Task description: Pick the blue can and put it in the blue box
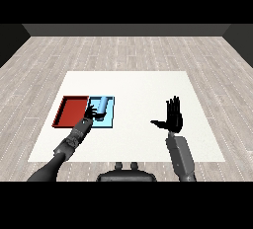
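Nearest, 2 grey forearms come in from the lower corners over the white desk (138,87). The right forearm rises on the right side, and the right hand (174,117) is held up above bare desk with its fingers straight and spread and its thumb pointing out to the left; it holds nothing and is well apart from both trays. The left forearm slants up from the lower left toward the trays. The left hand (92,111) sits over the near left part of the blue tray (109,119), its fingers against the blue can (102,105); whether they curl round the can cannot be told. The can lies inside the blue tray, on its side, running front to back. Just to the left, touching the blue tray's side, lies the red tray (71,110).
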Robot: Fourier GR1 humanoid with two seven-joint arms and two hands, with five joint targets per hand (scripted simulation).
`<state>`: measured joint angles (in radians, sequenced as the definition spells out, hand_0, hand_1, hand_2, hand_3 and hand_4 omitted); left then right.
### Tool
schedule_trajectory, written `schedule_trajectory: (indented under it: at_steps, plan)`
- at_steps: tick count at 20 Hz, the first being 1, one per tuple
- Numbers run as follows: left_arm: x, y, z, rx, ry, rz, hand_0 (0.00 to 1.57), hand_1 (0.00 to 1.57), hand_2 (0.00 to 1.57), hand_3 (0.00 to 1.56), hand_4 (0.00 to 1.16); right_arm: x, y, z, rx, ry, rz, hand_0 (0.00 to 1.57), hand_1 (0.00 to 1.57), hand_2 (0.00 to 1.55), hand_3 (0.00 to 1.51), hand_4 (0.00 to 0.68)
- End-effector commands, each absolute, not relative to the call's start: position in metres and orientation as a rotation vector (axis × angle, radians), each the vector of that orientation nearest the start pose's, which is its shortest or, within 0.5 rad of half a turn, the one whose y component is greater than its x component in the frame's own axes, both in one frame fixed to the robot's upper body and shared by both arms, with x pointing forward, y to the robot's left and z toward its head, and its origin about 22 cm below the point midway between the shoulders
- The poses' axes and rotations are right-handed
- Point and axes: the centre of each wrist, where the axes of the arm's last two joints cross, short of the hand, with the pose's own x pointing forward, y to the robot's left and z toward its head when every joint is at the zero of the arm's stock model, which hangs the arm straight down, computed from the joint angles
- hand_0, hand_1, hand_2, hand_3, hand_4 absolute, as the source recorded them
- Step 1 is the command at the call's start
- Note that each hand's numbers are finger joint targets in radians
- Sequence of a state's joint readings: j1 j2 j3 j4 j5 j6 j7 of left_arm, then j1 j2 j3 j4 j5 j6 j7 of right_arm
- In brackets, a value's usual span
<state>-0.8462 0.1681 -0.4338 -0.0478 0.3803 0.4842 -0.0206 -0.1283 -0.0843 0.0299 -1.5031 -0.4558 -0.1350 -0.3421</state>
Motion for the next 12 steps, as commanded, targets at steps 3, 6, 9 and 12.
schedule_trajectory:
  at_steps: [3, 6, 9, 12]
  plan:
    - [0.370, 0.234, -0.072, 0.624, -0.898, -0.177, 0.00, 0.00, 0.00, 0.00, 0.00, 0.255, -0.233, 0.013, 0.229, -1.918, -0.400, 0.00, 0.00, 0.00, 0.00, 0.000]
    - [0.364, 0.239, -0.078, 0.671, -0.945, -0.169, 0.00, 0.00, 0.00, 0.00, 0.00, 0.268, -0.225, 0.019, 0.218, -1.924, -0.399, 0.00, 0.00, 0.00, 0.00, 0.000]
    - [0.379, 0.255, -0.054, 0.590, -1.190, -0.056, 0.00, 0.00, 0.00, 0.00, 0.00, 0.266, -0.218, 0.014, 0.227, -1.909, -0.377, 0.00, 0.00, 0.00, 0.00, 0.000]
    - [0.393, 0.245, -0.036, 0.560, -1.327, -0.049, 0.00, 0.00, 0.00, 0.00, 0.00, 0.287, -0.224, 0.031, 0.222, -1.915, -0.303, 0.00, 0.00, 0.00, 0.00, 0.000]
